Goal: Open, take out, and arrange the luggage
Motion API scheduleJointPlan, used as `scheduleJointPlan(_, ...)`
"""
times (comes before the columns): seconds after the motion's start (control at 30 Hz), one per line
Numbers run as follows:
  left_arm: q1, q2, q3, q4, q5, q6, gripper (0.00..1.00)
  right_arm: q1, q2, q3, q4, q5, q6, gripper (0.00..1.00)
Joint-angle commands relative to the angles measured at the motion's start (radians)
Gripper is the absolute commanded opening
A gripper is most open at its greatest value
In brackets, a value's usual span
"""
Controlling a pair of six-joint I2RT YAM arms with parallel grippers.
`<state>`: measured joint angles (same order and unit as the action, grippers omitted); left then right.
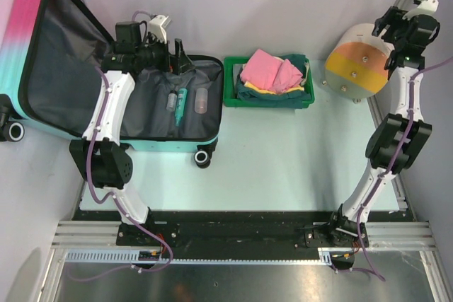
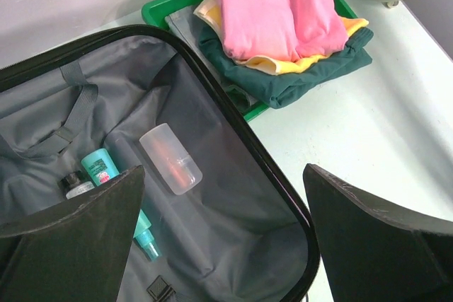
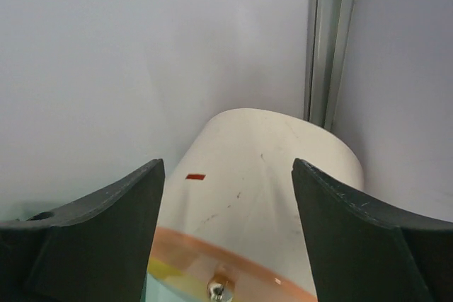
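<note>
The luggage (image 1: pixel 67 68) lies open at the far left, its pink-to-teal lid propped up and the dark grey lined base (image 2: pixel 233 238) flat on the table. In the base lie a clear bottle (image 2: pixel 170 158), a teal bottle (image 2: pixel 99 167) and a small dark-capped bottle (image 2: pixel 74 185). My left gripper (image 1: pixel 178 58) hangs open over the back of the base, nothing between its fingers (image 2: pixel 85 224). My right gripper (image 1: pixel 398 27) is open at the far right, its fingers (image 3: pixel 340 224) standing on either side above the white-and-orange cylinder (image 3: pixel 269 167), holding nothing.
A green tray (image 1: pixel 230 79) with folded pink, yellow and dark green clothes (image 2: pixel 276 12) stands just right of the suitcase. The white-and-orange cylinder (image 1: pixel 357 61) lies at the back right by the metal frame post (image 3: pixel 329 40).
</note>
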<state>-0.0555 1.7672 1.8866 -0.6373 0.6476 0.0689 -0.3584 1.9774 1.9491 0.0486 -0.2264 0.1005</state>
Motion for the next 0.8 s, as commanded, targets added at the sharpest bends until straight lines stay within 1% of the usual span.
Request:
scheduleJointPlan(0.0,0.006,-0.020,-0.023,0.019,-0.003,0.042,0.97,0.004,0.113,0.146,-0.019,0.038,0.059,0.80)
scheduleJointPlan(0.1,0.008,-0.026,-0.035,0.019,-0.009,0.039,0.97,0.012,0.167,0.183,-0.043,0.044,0.044,0.82)
scheduleJointPlan(0.13,0.008,-0.028,-0.034,0.021,-0.009,0.040,0.97,0.013,0.173,0.189,-0.100,0.041,0.038,0.82)
scheduleJointPlan(0.2,0.008,-0.026,-0.034,0.019,-0.014,0.039,0.98,0.022,0.167,0.169,-0.134,0.027,0.025,0.80)
scheduleJointPlan(0.27,0.009,-0.026,-0.029,0.021,-0.014,0.040,0.98,0.030,0.123,0.088,-0.171,0.009,0.024,0.79)
scheduleJointPlan(0.4,0.009,-0.020,-0.034,0.022,-0.006,0.034,0.98,0.064,0.022,-0.103,-0.165,-0.034,0.057,0.74)
scheduleJointPlan(0.47,0.009,-0.017,-0.032,0.022,-0.002,0.031,0.98,0.081,-0.015,-0.200,-0.159,-0.071,0.076,0.74)
scheduleJointPlan(0.5,0.009,-0.015,-0.034,0.021,0.001,0.031,0.98,0.097,-0.046,-0.226,-0.153,-0.085,0.079,0.72)
scheduleJointPlan(0.57,0.009,-0.011,-0.030,0.022,0.001,0.029,0.98,0.110,-0.064,-0.277,-0.164,-0.117,0.071,0.71)
scheduleJointPlan(0.63,0.009,-0.009,-0.029,0.021,0.001,0.028,0.98,0.122,-0.078,-0.295,-0.202,-0.140,0.055,0.67)
scheduleJointPlan(0.77,0.009,-0.009,-0.023,0.022,0.001,0.029,0.98,0.107,-0.077,-0.303,-0.292,-0.162,0.016,0.66)
